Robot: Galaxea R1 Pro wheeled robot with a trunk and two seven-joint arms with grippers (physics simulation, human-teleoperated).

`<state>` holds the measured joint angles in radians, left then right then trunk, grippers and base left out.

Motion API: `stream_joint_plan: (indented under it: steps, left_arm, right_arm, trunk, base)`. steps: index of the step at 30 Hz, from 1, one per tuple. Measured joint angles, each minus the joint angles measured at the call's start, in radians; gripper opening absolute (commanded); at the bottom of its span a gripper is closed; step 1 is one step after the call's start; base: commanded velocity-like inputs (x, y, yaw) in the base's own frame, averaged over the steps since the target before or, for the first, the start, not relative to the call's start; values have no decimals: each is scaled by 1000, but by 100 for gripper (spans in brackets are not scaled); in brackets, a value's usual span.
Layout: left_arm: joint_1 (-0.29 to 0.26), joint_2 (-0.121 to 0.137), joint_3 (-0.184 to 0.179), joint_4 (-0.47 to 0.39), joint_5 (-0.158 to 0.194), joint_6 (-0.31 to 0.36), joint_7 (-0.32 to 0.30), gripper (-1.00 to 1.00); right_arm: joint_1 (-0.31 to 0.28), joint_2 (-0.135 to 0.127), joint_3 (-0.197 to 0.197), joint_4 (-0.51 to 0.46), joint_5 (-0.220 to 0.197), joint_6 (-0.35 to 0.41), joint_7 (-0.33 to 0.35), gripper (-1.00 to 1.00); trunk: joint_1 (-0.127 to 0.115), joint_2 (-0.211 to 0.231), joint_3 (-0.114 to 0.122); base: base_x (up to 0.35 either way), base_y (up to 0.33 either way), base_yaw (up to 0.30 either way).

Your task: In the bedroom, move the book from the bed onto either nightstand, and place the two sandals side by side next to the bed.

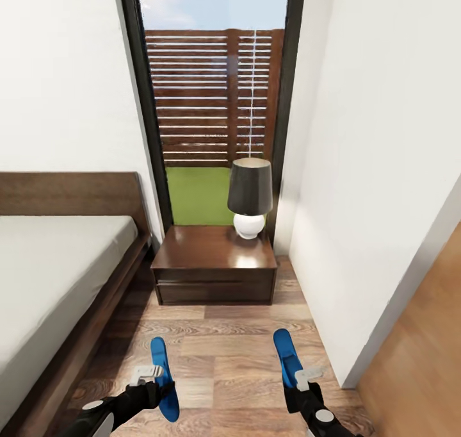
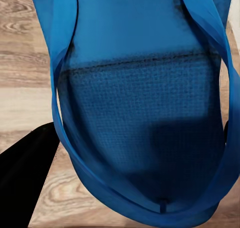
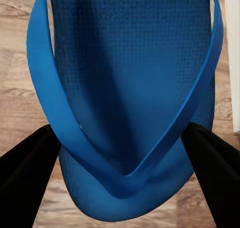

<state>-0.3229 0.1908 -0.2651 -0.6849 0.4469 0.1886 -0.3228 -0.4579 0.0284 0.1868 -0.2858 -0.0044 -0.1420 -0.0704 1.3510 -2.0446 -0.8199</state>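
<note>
Two sandals — left gripper [image 1: 152, 379] pinches one [image 1: 163, 370], right gripper [image 1: 301, 382] the other [image 1: 286, 357].

bed [image 1: 57, 264]: foot end and near side cut by frame edge | left sandal [image 2: 145, 112]: heel past wrist-view edge | right sandal [image 3: 130, 97]: heel likewise cropped | left gripper [image 1: 152, 386]: second finger hidden behind sandal, grip unclear | lamp [image 1: 250, 197]: hides window corner
</note>
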Motion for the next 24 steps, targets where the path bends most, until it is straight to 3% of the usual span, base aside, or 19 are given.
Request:
stream_joint_plan:
  steps: [6, 16, 24]
  left_arm:
    - [0, -1, -3, 0, 0, 0, 0, -100]
    - [0, -18, -9, 41, -1, -23, 0, -100]
    - [0, -23, -17, 55, -3, -25, 0, -100]
  right_arm:
    - [0, 1, 0, 90, 1, -22, -1, -100]
    - [0, 1, 0, 107, 1, -65, -1, -100]
    - [0, 3, 1, 107, 2, -66, -4, -100]
  trunk:
    - [0, 0, 0]
    - [0, 0, 0]
    - [0, 0, 0]
  base:
    - [0, 0, 284]
    - [0, 0, 286]
    - [0, -104, 61]
